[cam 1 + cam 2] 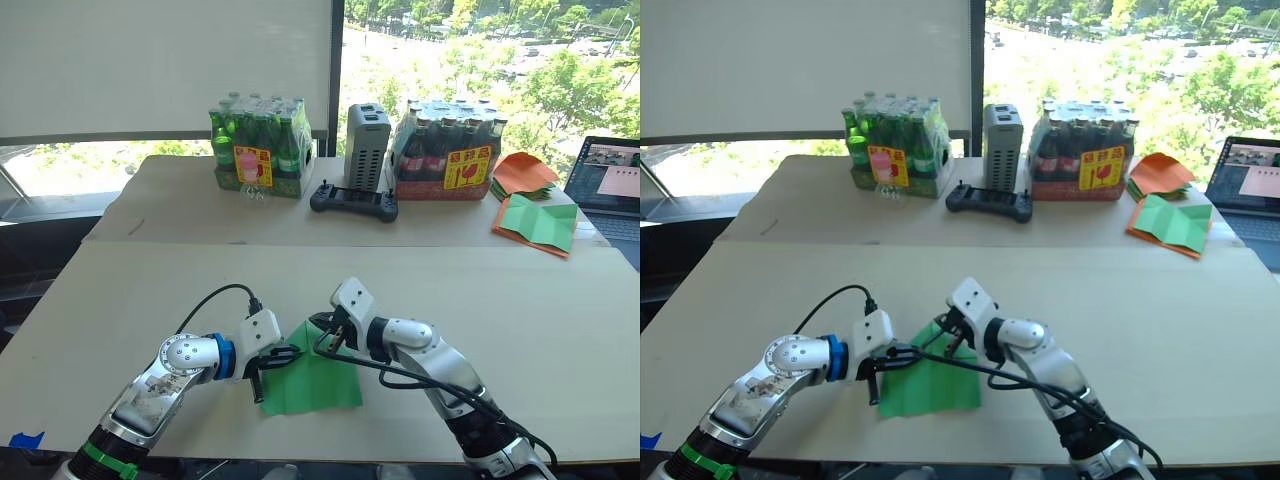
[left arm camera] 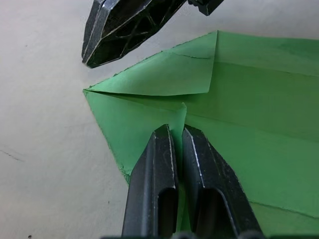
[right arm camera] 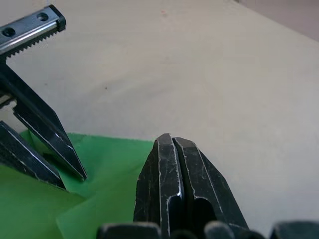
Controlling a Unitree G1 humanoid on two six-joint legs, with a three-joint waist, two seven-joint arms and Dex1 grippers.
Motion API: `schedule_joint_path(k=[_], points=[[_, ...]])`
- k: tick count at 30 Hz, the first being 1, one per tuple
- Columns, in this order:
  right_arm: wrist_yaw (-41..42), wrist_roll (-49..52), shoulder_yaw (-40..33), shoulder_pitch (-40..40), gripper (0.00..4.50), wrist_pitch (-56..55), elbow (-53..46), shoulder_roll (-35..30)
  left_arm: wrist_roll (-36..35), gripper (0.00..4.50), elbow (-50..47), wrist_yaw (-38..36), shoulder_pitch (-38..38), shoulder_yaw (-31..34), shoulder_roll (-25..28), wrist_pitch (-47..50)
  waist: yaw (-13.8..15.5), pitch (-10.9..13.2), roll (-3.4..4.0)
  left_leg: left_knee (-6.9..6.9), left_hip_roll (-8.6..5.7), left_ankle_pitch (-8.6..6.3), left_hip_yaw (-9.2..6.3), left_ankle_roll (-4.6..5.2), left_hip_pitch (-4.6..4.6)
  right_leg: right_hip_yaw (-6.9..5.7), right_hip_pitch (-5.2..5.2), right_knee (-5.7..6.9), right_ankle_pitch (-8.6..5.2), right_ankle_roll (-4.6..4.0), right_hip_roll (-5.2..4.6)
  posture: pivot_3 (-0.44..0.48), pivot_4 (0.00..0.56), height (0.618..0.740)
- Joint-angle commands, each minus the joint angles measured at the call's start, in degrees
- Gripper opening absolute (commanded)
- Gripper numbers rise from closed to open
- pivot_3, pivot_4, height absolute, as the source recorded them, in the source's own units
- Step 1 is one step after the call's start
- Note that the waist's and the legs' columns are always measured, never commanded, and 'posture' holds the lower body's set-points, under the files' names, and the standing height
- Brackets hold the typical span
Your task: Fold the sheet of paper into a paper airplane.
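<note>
Left eye view shows the sheet of paper (image 1: 312, 380) lying on the near part of the table (image 1: 120, 300), partly folded to a point. Left tool (image 2: 178, 137) is closed and pinches one folded flap, while the right tool (image 3: 172, 144) is closed with nothing between its fingers, at the paper's far corner

Silver arms, black cables, blue ring

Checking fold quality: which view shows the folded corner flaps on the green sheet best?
Left wrist view: both flaps of the sheet of paper meet at a point, creases clear, left gripper pressing one flap. Eye views show the whole sheet but arms cover the tip. Right wrist view shows one corner.
</note>
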Motion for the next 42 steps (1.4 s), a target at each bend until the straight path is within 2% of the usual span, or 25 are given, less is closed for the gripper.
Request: schedule_joint_path(k=[1,8,17,22,25,29,31,32,35,36,38,39,42], points=[[0.5,0.0,1.1,-1.4,0.00,-1.8,0.3,1.2,2.0,0.32,0.4,-0.6,-0.4,-0.3,0.9,-2.5,0.0,0.0,0.00,0.00,0.00,0.00,0.00,0.00,0.00,0.00,0.00,0.00,0.00,0.00,0.00,0.000,0.150,0.675],[0.7,-1.2,1.8,-1.7,0.00,-3.7,3.1,2.0,4.0,0.32,0.7,-3.4,-0.9,-0.9,2.1,-7.4,-0.1,0.0,0.01,0.00,0.00,0.00,0.00,0.00,0.00,0.00,-0.02,0.02,0.00,0.00,0.00,0.000,0.150,0.675],[0.4,-4.6,4.3,-1.8,0.00,-1.9,6.6,1.6,3.4,0.32,0.1,-5.1,-0.2,0.3,2.8,-6.7,-0.2,0.0,0.02,0.00,0.00,0.01,0.01,-0.01,-0.01,0.01,-0.07,0.06,0.00,0.00,0.01,0.000,0.150,0.675],[0.1,-4.8,4.2,-2.1,0.00,-0.6,6.7,2.4,0.1,1.78,-3.5,-6.1,0.7,3.2,4.7,-0.9,-0.5,0.0,0.02,0.00,0.02,0.01,0.01,-0.01,0.00,0.01,-0.08,0.09,0.00,0.00,0.03,0.000,0.150,0.675],[0.0,-5.0,4.5,-2.2,0.00,-0.5,6.8,2.7,-7.9,2.80,-6.1,-7.8,0.9,9.9,6.6,6.5,-0.5,0.0,0.02,-0.01,0.03,0.01,0.00,-0.02,0.00,0.01,-0.09,0.10,0.00,-0.01,0.06,0.000,0.150,0.675],[-0.2,-5.3,4.8,-2.1,0.00,-0.2,6.5,2.8,-13.3,2.80,-4.9,-9.7,0.5,16.0,9.5,10.4,-0.5,0.0,0.03,-0.04,0.03,0.02,0.00,-0.03,0.09,0.02,-0.12,0.11,-0.01,-0.02,0.09,0.000,0.150,0.675],[-0.2,-5.3,5.0,-2.1,0.00,-0.2,6.6,2.9,-15.1,2.80,-2.5,-9.7,-1.2,17.0,9.3,12.2,-0.4,0.0,0.03,-0.06,0.04,0.01,0.00,-0.03,0.15,0.02,-0.11,0.09,-0.01,-0.02,0.09,0.000,0.150,0.675],[-0.2,-5.3,5.0,-2.2,0.00,-0.1,6.8,3.0,-15.7,2.23,-1.6,-9.6,-2.0,17.1,8.9,12.9,-0.3,0.0,0.03,-0.06,0.03,0.01,0.00,-0.03,0.18,0.02,-0.12,0.08,-0.01,-0.02,0.08,0.000,0.150,0.675],[-0.1,-5.5,5.2,-2.4,0.00,-0.1,6.9,3.2,-14.4,1.28,1.1,-9.0,-3.9,14.4,7.2,11.8,-0.3,0.0,0.03,-0.04,0.02,0.01,0.00,-0.03,0.22,0.01,-0.10,0.07,-0.01,-0.02,0.08,0.000,0.150,0.675],[-0.1,-5.6,5.2,-2.5,0.00,-0.1,6.9,3.2,-14.1,1.09,1.5,-9.1,-4.1,13.7,6.9,11.5,-0.3,0.0,0.03,-0.04,0.02,0.01,0.00,-0.03,0.20,0.01,-0.07,0.07,-0.01,-0.02,0.07,0.000,0.150,0.675],[0.0,-5.9,5.3,-2.7,0.00,-0.1,7.2,3.2,-12.0,0.28,3.0,-8.0,-5.5,10.8,5.1,10.3,-0.4,0.0,0.03,-0.04,0.02,0.01,0.01,-0.03,0.16,0.04,0.02,0.09,-0.01,-0.02,0.07,0.000,0.150,0.675],[0.0,-6.0,5.4,-2.8,0.00,-0.1,7.2,3.1,-10.7,0.04,4.0,-7.3,-6.1,9.5,4.2,9.5,-0.4,0.0,0.03,-0.05,0.03,0.02,0.01,-0.04,0.17,0.03,0.03,0.09,-0.01,-0.03,0.06,0.000,0.150,0.675],[0.0,-6.1,5.3,-2.7,0.00,0.1,7.1,3.1,-8.0,0.04,6.1,-6.0,-7.0,6.7,2.2,7.5,-0.5,0.0,0.03,-0.03,0.03,0.02,0.01,-0.05,0.15,0.03,0.04,0.09,-0.01,-0.03,0.07,0.000,0.150,0.675]])
